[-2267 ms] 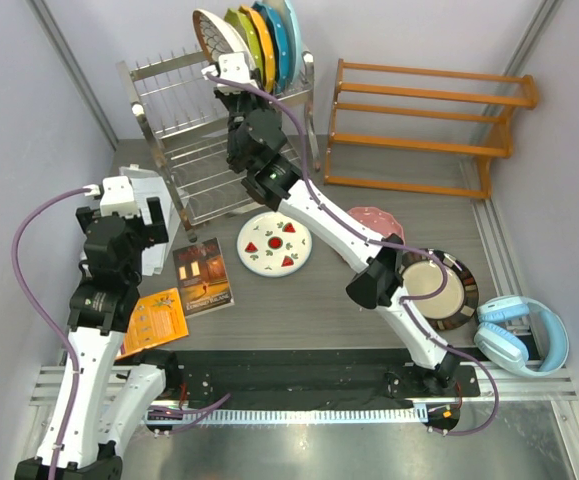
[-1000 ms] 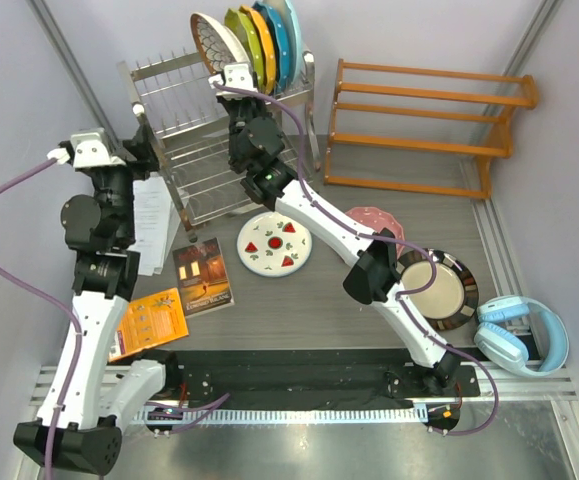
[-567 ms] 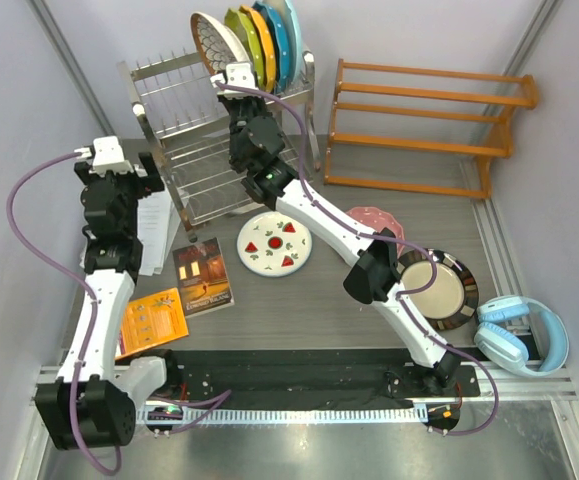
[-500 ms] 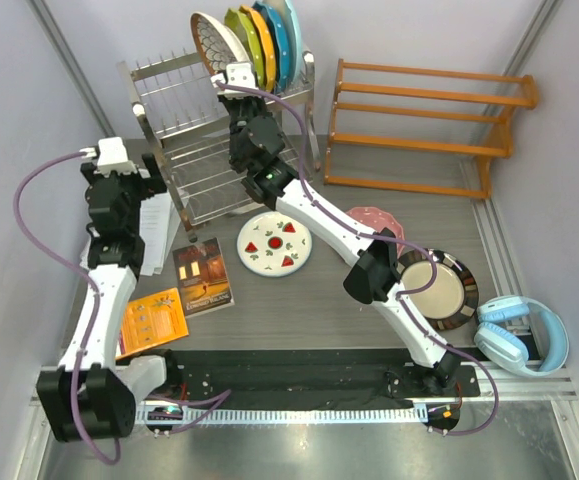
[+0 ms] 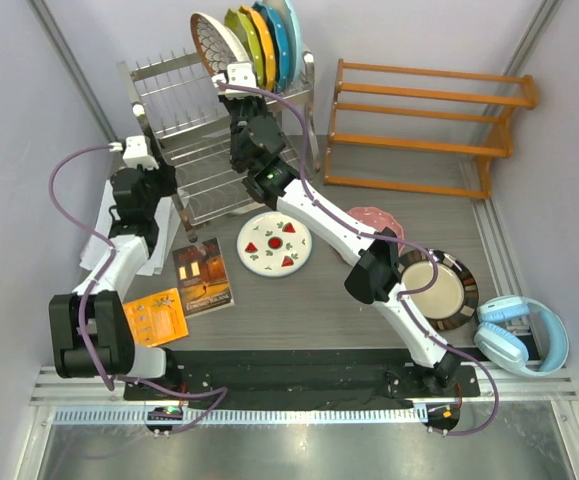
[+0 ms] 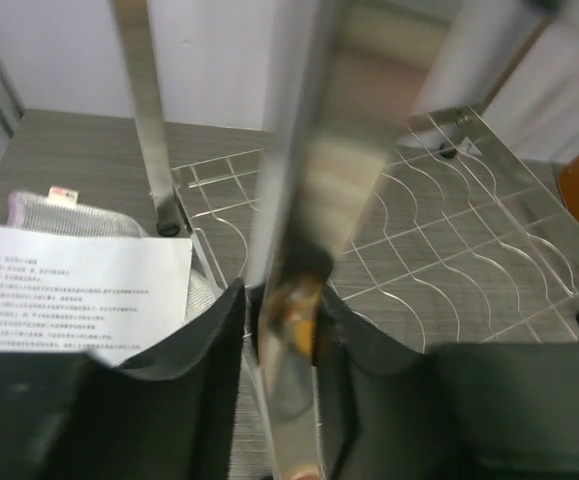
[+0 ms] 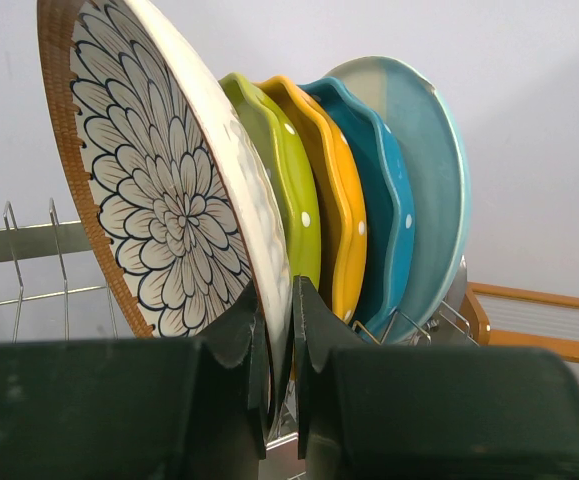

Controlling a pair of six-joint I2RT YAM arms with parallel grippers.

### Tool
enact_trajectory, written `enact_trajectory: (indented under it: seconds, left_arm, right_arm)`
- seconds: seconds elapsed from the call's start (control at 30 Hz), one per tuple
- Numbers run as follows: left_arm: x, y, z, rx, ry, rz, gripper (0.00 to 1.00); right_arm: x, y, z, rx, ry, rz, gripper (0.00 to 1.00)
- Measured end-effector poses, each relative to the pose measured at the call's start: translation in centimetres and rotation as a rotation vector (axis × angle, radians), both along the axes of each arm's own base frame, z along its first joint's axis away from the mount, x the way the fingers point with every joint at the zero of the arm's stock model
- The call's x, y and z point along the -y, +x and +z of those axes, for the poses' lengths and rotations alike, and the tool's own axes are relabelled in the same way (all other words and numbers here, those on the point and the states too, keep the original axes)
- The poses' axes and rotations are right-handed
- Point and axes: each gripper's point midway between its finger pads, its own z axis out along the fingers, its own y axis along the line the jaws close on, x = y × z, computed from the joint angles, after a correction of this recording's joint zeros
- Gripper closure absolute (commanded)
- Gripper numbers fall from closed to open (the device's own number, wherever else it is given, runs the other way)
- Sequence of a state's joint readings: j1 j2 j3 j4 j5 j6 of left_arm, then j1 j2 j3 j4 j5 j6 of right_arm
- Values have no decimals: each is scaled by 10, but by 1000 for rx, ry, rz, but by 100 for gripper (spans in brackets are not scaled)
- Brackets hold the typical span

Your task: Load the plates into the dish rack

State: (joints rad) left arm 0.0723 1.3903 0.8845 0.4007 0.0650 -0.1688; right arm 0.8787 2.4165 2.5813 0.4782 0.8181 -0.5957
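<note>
Near edge: blue headphones [image 5: 524,340] are lying far right, just beside the dark-rimmed plate [image 5: 444,290]. That plate is sitting flat on the surface [image 5: 299,310], partly covered by the right arm. An orange leaflet [image 5: 154,318] and a book [image 5: 201,275] are lying on the left.

Mid: the watermelon plate [image 5: 274,243] is lying flat just in front of the dish rack [image 5: 194,140]. The pink dotted plate [image 5: 374,218] is peeking out from under the right arm. Papers [image 5: 119,225] are lying left of the rack.

The left gripper [image 6: 281,300] is straddling the rack's front-left upright post [image 6: 299,150]. Its jaws are sitting narrow and close on both sides, but the shot is blurred, so I can't tell if they're actually clamping.

Far: the right gripper [image 7: 279,295] is pinching the lower rim of the petal plate [image 7: 159,200], jaws nearly closed on it. That plate is standing on edge in the rack's top tier, leaning left. It's sitting just beside the yellow-green plate [image 7: 294,200], then the orange plate [image 7: 334,200], blue plate [image 7: 384,200] and pale blue plate [image 7: 424,160] in a row. The orange wooden shelf [image 5: 424,100] is standing right of the rack.
</note>
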Motion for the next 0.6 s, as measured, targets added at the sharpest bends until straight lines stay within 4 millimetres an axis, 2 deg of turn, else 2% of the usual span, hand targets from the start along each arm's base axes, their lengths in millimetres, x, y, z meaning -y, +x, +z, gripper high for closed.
enact_trajectory:
  seconds: [0.03,0.07,0.13,0.4,0.6]
  left_arm:
    - [5,0,0,2,-16,-22,83]
    - [9,1,1,6,-20,-35,94]
    - [12,0,1,5,-39,-50,100]
    - [19,-3,2,3,-61,-76,100]
    - [33,-13,2,-10,-72,-106,100]
  right_arm:
    - [0,0,0,0,0,0,99]
    - [0,0,0,0,0,0,99]
    - [1,0,0,0,0,-1,99]
    - [0,0,1,-8,-20,0,99]
    - [9,-1,7,-41,-54,-6,99]
